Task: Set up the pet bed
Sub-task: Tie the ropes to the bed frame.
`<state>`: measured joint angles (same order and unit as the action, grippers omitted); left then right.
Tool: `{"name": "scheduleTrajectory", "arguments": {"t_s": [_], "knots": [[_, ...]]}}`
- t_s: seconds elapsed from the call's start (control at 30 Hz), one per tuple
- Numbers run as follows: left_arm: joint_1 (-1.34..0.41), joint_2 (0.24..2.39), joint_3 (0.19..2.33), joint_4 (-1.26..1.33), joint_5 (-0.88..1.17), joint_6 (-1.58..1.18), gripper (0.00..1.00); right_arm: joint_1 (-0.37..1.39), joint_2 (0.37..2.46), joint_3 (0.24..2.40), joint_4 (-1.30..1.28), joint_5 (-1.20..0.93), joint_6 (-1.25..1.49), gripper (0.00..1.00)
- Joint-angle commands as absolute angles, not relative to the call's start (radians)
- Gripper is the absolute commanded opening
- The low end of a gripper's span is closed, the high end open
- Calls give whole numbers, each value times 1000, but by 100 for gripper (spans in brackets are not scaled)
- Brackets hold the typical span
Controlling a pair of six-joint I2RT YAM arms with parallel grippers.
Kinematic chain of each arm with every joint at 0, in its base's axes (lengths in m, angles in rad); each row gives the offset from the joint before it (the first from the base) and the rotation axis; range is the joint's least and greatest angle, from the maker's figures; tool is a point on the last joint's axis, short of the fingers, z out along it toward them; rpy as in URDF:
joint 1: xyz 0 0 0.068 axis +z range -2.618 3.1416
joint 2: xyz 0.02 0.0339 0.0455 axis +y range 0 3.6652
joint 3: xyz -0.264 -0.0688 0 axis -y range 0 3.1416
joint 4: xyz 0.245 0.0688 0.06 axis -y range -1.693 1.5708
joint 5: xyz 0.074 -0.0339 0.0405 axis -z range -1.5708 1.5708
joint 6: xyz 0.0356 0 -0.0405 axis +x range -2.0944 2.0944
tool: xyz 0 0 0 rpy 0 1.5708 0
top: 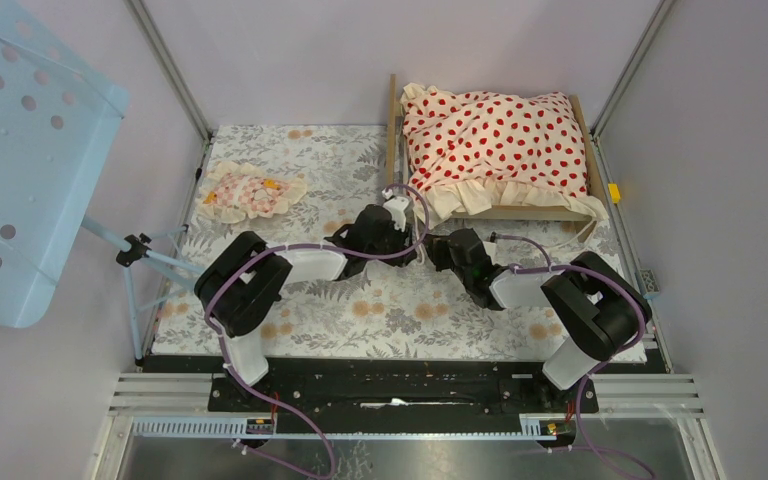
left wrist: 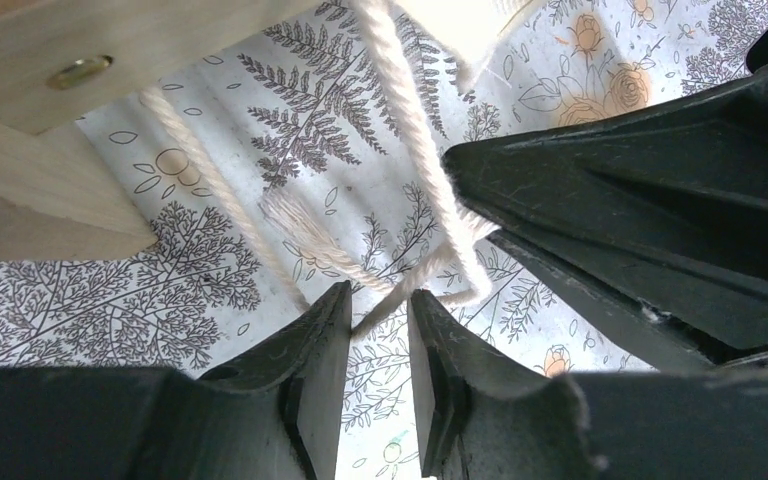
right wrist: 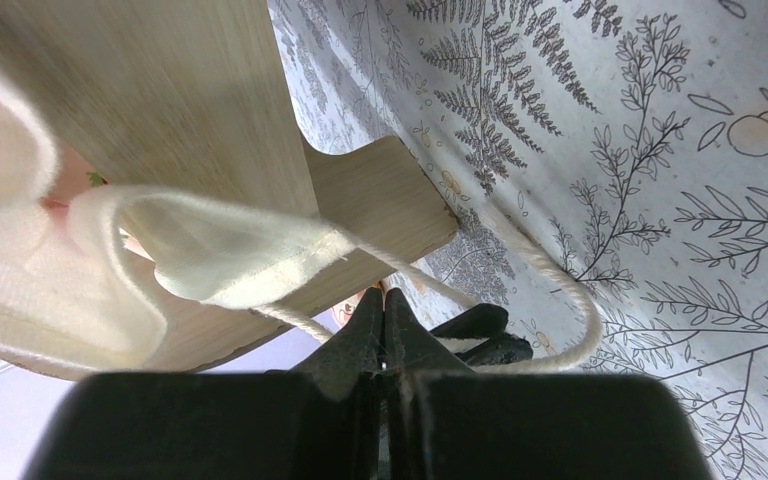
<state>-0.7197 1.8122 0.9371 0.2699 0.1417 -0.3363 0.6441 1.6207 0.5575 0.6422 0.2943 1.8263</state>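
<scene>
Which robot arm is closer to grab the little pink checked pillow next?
Probably the left. The small pink checked pillow lies on the left arm's side, while the right end effector is shut on a white cord beside the light-wood pet bed.

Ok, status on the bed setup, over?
Right gripper shut on the cream braided cord; left gripper slightly open, cord strand in its gap. Light-wood pet bed upright, red-dotted cream blanket heaped on it. Pink checked pillow lies apart, left.
</scene>
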Motion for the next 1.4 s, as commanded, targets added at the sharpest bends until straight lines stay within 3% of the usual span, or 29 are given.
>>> {"name": "scheduleTrajectory", "arguments": {"t_s": [0.0, 0.27, 0.4, 0.53, 0.6, 0.9, 1.37], "knots": [[-712, 1762, 964, 257, 115, -337, 32, 633, 1628, 548, 685, 312, 1822, 0], [-710, 1770, 1004, 221, 101, -381, 47, 630, 1630, 542, 695, 310, 1820, 0], [-710, 1773, 1014, 221, 105, -388, 46, 629, 1634, 538, 704, 308, 1822, 0], [-706, 1772, 1012, 241, 138, -397, 25, 628, 1637, 536, 709, 306, 1822, 0], [-704, 1773, 1014, 244, 148, -400, 22, 627, 1637, 534, 712, 305, 1822, 0], [-703, 1744, 1018, 209, 111, -396, 36, 623, 1639, 532, 716, 304, 1818, 0], [-689, 1733, 1074, 156, 92, -380, 37, 621, 1668, 549, 721, 285, 1792, 0]]}}
